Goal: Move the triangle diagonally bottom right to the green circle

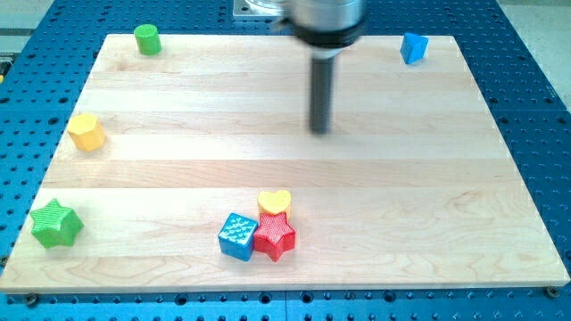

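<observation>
The green circle (147, 39), a short green cylinder, stands at the board's top left corner. A small blue block (413, 47), seemingly the triangle, stands near the top right corner. My tip (319, 131) rests on the board a little above its middle, right of centre. It touches no block. It is well to the lower left of the blue triangle and far to the right of the green circle.
A yellow hexagon (86, 132) sits at the left edge. A green star (55, 223) sits at the bottom left. A yellow heart (274, 201), a blue cube (238, 236) and a red star (275, 236) cluster at the bottom centre.
</observation>
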`<state>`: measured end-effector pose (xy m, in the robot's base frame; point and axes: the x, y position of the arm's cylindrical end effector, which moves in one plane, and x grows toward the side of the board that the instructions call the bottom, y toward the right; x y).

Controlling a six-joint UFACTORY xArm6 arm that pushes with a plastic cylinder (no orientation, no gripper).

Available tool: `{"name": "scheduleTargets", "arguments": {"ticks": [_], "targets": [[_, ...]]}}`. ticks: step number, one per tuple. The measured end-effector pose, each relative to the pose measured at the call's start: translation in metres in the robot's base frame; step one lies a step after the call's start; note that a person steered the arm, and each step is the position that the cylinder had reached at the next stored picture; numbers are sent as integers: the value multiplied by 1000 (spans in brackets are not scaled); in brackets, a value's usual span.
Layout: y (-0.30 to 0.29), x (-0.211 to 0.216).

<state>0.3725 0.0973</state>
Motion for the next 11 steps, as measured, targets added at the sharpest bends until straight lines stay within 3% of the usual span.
{"name": "scheduleTargets", "arguments": {"ticks": [1,2,3,4,5,6,8,10,11], "targets": [[124,-69],[183,-133],[99,-135],[-17,-108],[39,-129],[40,-155],[-19,-167],[-133,-88],[-124,-88]]}}
